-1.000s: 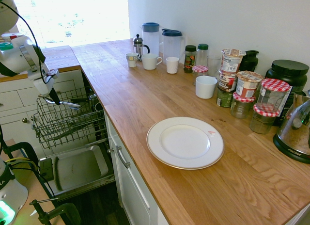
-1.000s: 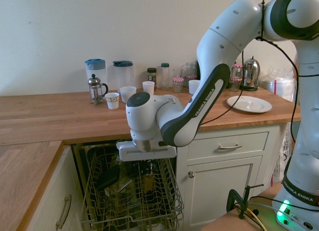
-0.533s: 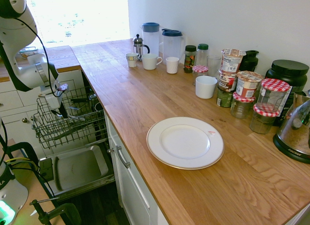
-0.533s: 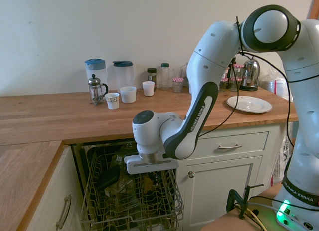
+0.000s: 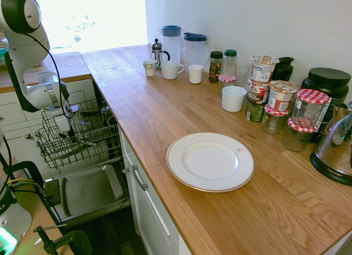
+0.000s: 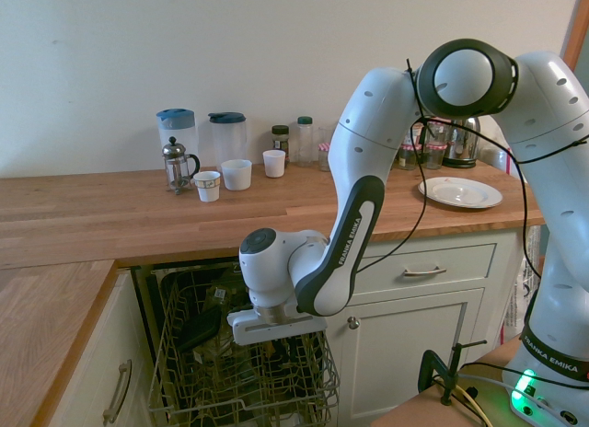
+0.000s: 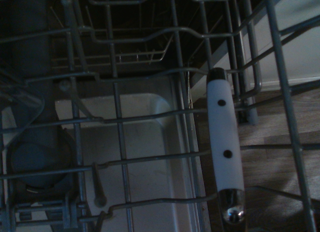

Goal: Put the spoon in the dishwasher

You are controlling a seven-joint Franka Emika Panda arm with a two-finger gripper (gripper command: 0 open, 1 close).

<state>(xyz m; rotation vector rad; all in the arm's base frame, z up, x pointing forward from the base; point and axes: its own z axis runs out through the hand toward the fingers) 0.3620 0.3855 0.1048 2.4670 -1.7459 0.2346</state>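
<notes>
Your gripper [image 5: 70,135] has dropped to dishwasher rack [image 5: 48,150], closed narrow; release looks nearer. White-handled utensil [image 7: 225,134] shows in wrist view; can't tell if it's held.

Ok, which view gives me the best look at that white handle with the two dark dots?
The wrist view: the white handle shows close up, dots and all. In both exterior views I can't make it out, only the gripper at the rack.
</notes>
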